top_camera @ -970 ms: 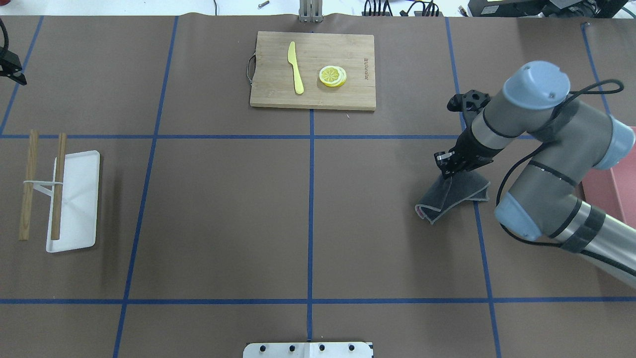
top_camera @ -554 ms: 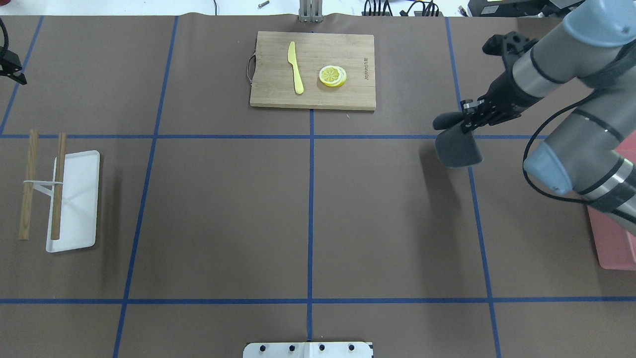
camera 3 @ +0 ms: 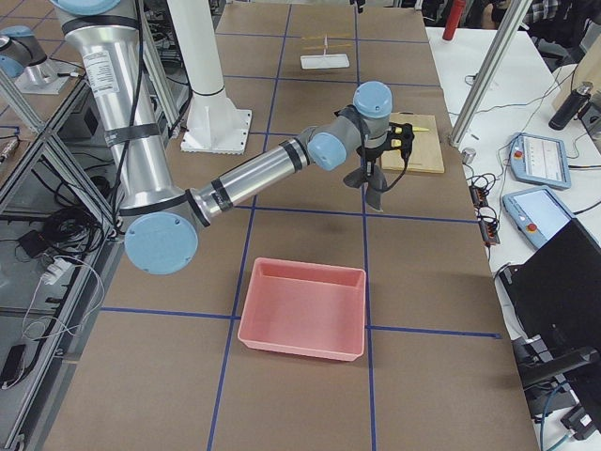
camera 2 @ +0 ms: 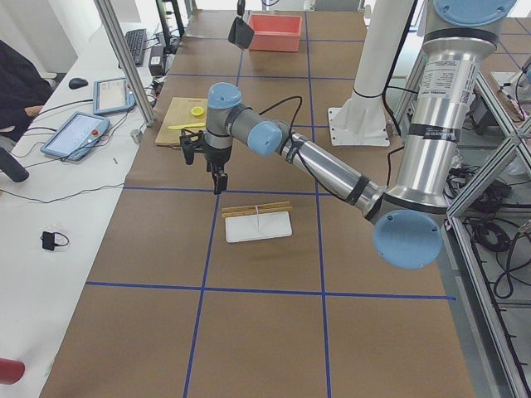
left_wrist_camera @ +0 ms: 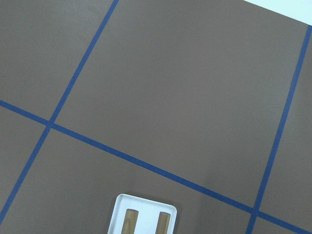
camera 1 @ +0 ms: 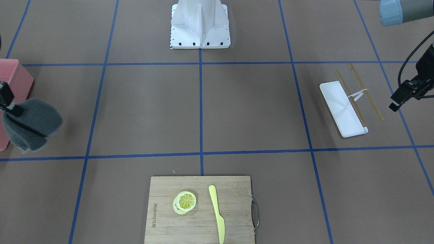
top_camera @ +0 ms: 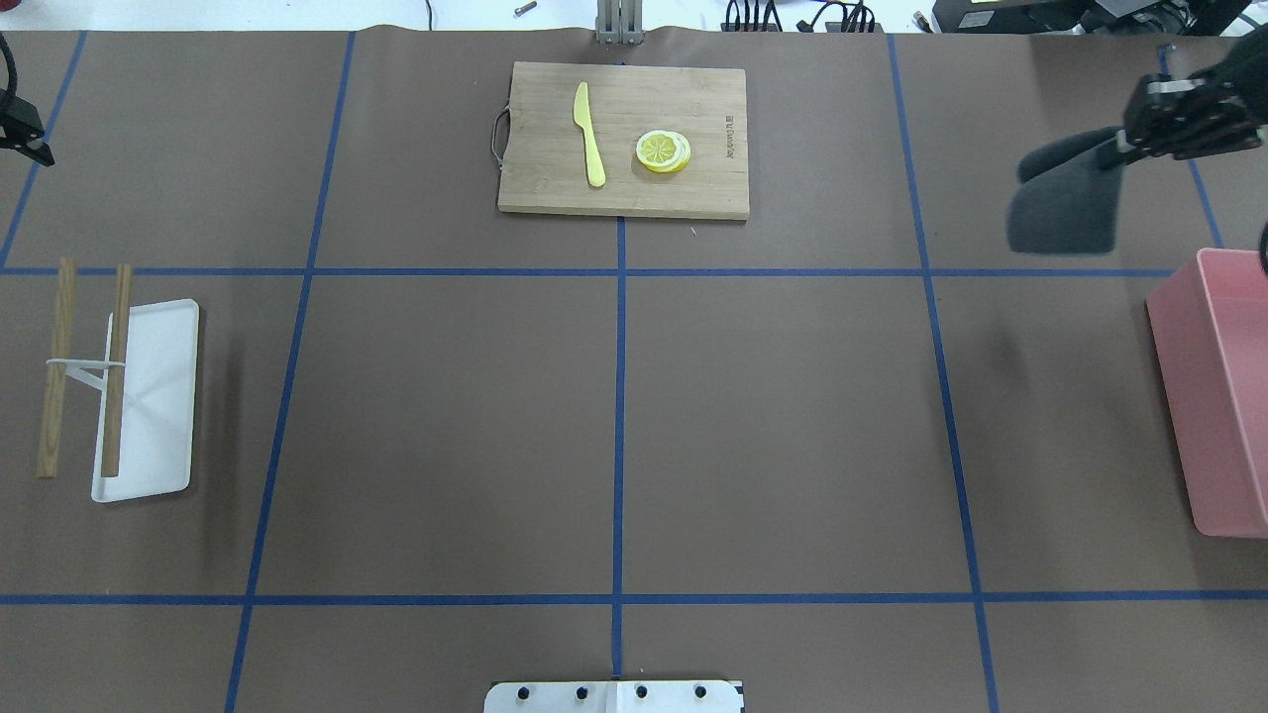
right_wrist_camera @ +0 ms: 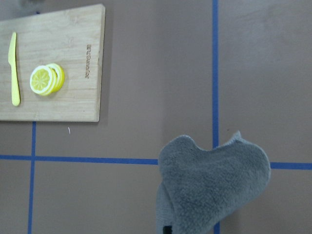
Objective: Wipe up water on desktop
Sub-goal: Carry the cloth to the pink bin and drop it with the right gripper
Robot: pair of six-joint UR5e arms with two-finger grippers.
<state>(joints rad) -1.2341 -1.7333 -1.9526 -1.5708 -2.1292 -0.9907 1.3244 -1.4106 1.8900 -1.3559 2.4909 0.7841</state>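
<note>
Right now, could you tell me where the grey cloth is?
The grey cloth hangs at the overhead view's far right, held off the desktop by the right gripper, beyond the pink bin.

Right gripper (top_camera: 1125,149) aloft, clamped (on grey cloth (top_camera: 1065,213)); left gripper (camera 1: 394,107) hovering.

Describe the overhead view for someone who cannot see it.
At the upper right, the robot's right gripper holds a grey cloth above the brown desktop, beyond a pink bin. A cutting board with a yellow knife and lemon slices sits at the far edge; a white tray lies left.
</note>
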